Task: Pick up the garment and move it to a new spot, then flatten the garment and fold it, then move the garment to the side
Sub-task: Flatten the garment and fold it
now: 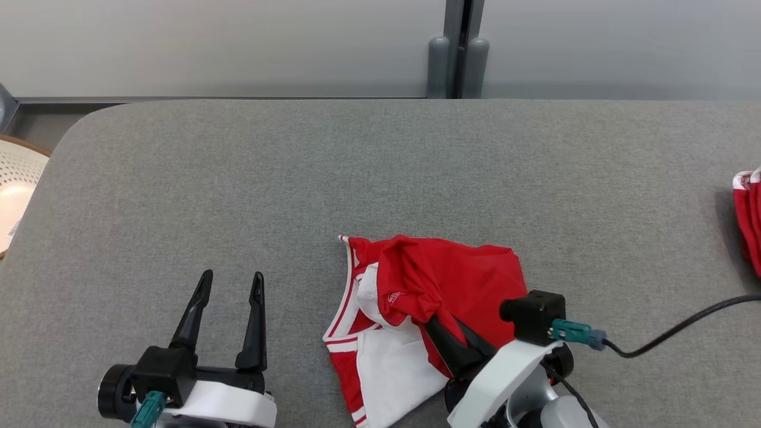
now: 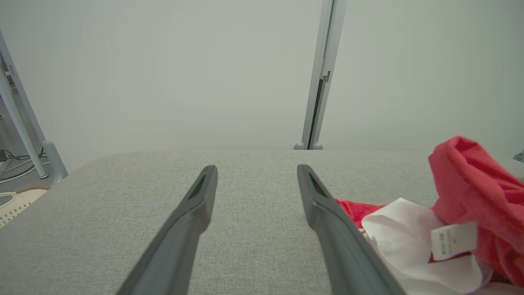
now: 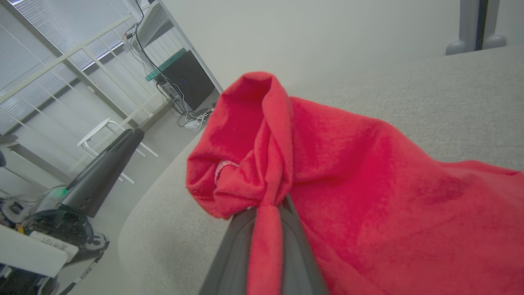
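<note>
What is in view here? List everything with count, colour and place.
table: one, grey fabric top, under everything.
garment: one, red and white, crumpled, near the table's front edge, right of centre.
second cloth: one, red with white trim, at the table's far right, cut off by the head view's edge.
perforated object: one, cream, beyond the table's left end.
cable: one, black, running across the table from the right wrist.
posts: two, grey, against the wall behind the table.
stool: one, white, on the floor, in the right wrist view.
left gripper: one, dark fingers, open, over bare table left of the garment.
right gripper: one, dark fingers, shut on a red fold of the garment.
</note>
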Motion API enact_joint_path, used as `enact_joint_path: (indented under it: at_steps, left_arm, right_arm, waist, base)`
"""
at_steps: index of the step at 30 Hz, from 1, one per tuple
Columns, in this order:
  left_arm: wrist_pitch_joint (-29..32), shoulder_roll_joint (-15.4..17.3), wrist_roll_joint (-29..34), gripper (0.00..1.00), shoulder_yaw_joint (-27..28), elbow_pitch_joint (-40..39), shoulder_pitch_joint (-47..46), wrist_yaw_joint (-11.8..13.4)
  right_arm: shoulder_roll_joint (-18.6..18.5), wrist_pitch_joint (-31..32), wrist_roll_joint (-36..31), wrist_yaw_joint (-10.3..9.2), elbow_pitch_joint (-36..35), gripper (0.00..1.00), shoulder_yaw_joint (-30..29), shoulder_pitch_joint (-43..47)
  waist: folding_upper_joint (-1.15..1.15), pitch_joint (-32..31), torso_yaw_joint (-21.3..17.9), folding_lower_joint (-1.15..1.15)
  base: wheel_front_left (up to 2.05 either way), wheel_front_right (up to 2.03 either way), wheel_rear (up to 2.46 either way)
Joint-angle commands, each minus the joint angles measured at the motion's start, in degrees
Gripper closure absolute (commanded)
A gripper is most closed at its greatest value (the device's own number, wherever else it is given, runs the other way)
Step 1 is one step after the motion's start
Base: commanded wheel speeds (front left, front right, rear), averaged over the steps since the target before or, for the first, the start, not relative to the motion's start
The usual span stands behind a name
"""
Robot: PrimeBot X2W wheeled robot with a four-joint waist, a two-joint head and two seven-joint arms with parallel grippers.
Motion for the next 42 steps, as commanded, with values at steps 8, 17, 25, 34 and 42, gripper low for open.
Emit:
enact_joint_path:
  at_steps: [8, 17, 25, 34, 42]
  left_arm:
    - [-0.25, -0.39, 0.67, 0.00, 0.24, 0.51, -1.74, -0.56]
    - [-0.25, -0.67, 0.83, 0.00, 0.76, 0.63, -2.84, -0.80]
    - [-0.25, -0.89, 1.09, 0.00, 1.73, 0.87, -2.89, -1.03]
    - [-0.25, -0.79, 1.73, 0.00, 3.37, 0.81, -2.82, -1.25]
    - [-0.25, -0.14, 2.43, 0.00, 5.12, 0.54, -1.82, -1.45]
  right_arm:
    - [0.23, -7.07, 3.99, 0.00, 11.13, 1.00, 4.33, -5.95]
    - [0.20, -13.72, 8.12, 0.00, 13.26, 0.00, 13.15, -11.78]
    - [-0.39, -21.13, 7.05, 0.00, 11.90, 0.00, 12.74, -16.53]
    - [-7.74, -22.62, -4.63, 0.00, 5.77, 0.00, -5.87, -11.22]
    - [-11.64, -21.45, -11.82, 0.00, 1.05, 0.00, -20.21, 0.14]
  waist:
    - [0.00, 2.03, 1.97, 0.00]
    - [0.00, 3.55, 1.52, 0.00]
    - [0.00, 3.80, 0.15, 0.00]
    - [0.00, 2.50, -1.78, 0.00]
    - [0.00, 0.50, -3.28, 0.00]
  base:
    - [0.00, 0.00, 0.00]
    - [0.00, 0.00, 0.00]
    - [0.00, 0.00, 0.00]
    - [0.00, 0.00, 0.00]
    - [0.00, 0.00, 0.00]
